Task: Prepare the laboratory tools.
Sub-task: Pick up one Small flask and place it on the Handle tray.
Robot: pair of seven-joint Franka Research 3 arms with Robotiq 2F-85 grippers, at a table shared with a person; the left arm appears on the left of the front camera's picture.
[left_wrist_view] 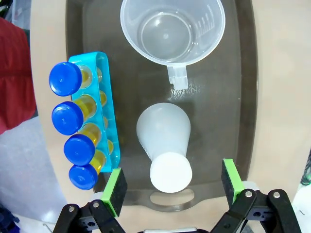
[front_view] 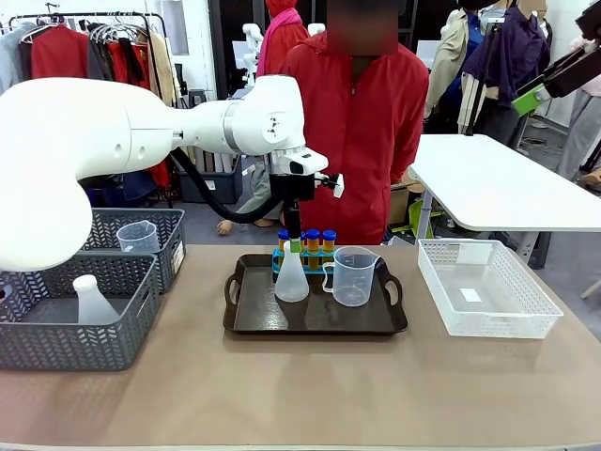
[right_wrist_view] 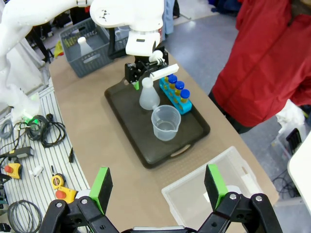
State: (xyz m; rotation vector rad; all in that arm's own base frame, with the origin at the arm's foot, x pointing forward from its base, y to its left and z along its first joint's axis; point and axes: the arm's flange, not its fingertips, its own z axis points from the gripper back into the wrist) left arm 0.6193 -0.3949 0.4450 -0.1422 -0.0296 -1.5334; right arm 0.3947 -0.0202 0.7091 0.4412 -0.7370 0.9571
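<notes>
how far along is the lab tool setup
Done: the tube rack, the beaker and a flask stand on the tray. In hand: the open left gripper straddles that flask, gripping nothing. Left: another beaker and flask sit in the grey baskets.

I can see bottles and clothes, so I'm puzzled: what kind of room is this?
Probably a robot test room set up as a pretend lab: a tray holds a flask, beaker and capped tubes, with clothes racks behind.
</notes>
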